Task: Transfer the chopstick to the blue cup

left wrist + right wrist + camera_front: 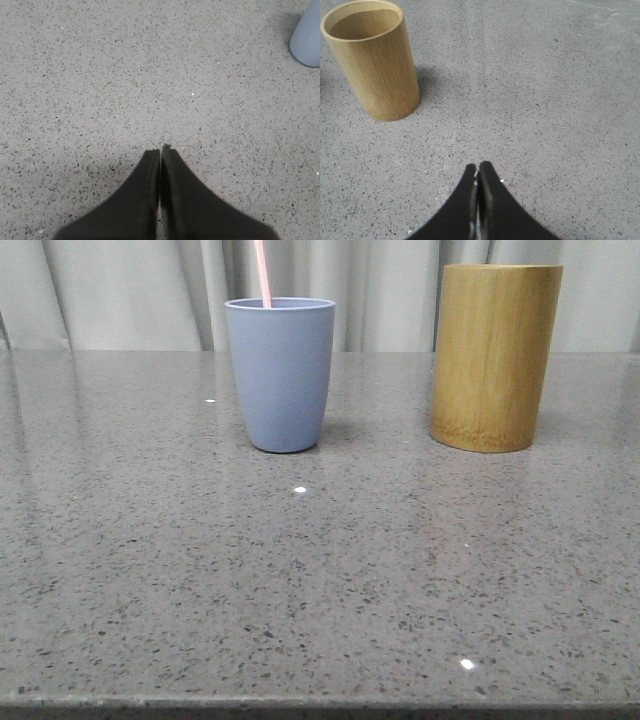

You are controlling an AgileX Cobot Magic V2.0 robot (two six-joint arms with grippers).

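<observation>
Bare speckled tabletop [320, 590] nearest. Chopstick [263, 272] stands near-upright in the blue cup [281, 373], left of the bamboo holder [494, 357]. Left tool [161, 149] and right tool [478, 166] both closed, empty. Transfer looks complete; left arm lies nearer the cup.
</observation>
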